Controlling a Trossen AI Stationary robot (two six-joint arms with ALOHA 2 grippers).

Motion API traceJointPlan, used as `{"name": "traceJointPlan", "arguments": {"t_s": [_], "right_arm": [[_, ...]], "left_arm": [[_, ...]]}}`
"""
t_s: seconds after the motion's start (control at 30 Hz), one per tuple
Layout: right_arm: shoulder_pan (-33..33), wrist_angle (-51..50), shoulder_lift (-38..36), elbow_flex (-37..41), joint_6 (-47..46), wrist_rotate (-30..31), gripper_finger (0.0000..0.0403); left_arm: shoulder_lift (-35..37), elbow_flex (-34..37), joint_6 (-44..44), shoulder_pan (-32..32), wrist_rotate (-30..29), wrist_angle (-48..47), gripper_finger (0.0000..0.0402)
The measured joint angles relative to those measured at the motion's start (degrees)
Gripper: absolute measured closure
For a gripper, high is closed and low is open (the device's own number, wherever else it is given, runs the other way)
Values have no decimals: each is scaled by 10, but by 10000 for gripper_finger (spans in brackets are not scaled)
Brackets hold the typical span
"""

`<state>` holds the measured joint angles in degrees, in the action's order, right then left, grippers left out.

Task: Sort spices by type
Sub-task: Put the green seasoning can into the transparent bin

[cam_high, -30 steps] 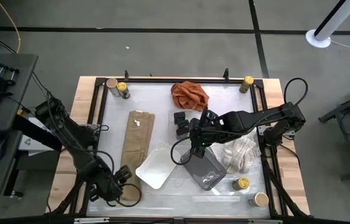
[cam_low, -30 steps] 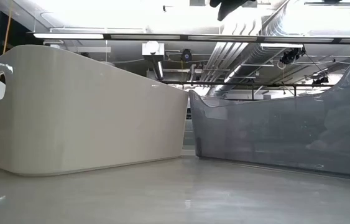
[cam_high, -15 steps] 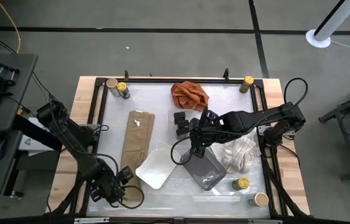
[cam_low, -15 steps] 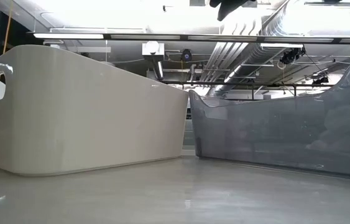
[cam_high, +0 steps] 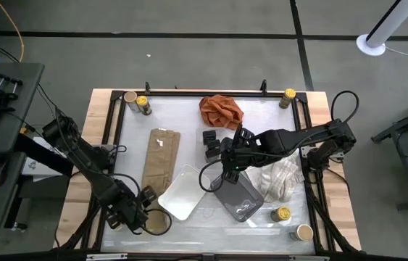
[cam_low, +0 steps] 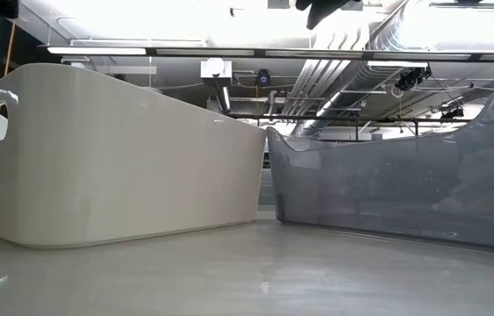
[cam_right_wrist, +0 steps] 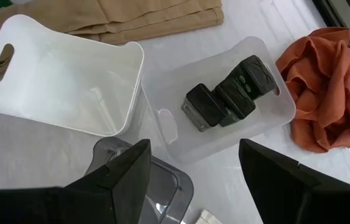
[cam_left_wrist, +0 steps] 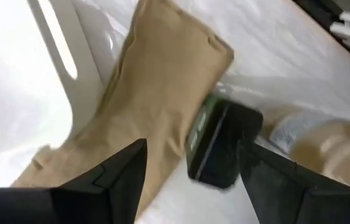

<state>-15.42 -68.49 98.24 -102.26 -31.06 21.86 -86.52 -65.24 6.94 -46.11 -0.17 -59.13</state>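
Note:
My left gripper [cam_high: 137, 214] hangs open, pointing down, over the table's near left corner. Below it a small black box [cam_left_wrist: 221, 146] lies on the table against the edge of a folded tan cloth [cam_left_wrist: 156, 93], with a blurred pale jar [cam_left_wrist: 324, 146] beside it. My right gripper [cam_right_wrist: 193, 146] stands open above mid-table, holding nothing. Under it a clear tray [cam_right_wrist: 162, 118] holds black boxes [cam_right_wrist: 227, 99]. Yellow-lidded jars [cam_high: 143, 102] [cam_high: 288, 94] [cam_high: 282, 214] and tan-lidded jars [cam_high: 130, 96] [cam_high: 304, 232] stand at the table's corners.
A white tray [cam_high: 182, 196] and a grey tray [cam_high: 240, 199] sit side by side near the middle and fill the low view [cam_low: 124, 158] [cam_low: 387, 184]. An orange cloth [cam_high: 220, 110] lies at the far side, and a white towel [cam_high: 277, 177] lies right of the grey tray.
My left arm has swung a little toward the table's far side, and its gripper has tipped slightly. A dark part of it now shows at the low view's top left corner. The gap between its fingers is unchanged.

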Motion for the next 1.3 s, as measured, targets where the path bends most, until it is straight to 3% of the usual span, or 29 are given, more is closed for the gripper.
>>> {"name": "traceJointPlan", "arguments": {"t_s": [0.2,0.6,1.3], "right_arm": [[0,1,0,0,0,11,162],[0,1,0,0,0,11,162],[0,5,0,0,-15,16,162]], "left_arm": [[-1,-1,-1,-1,25,-6,165],[-1,9,86,0,29,4,165],[-4,46,98,0,43,41,165]]}}
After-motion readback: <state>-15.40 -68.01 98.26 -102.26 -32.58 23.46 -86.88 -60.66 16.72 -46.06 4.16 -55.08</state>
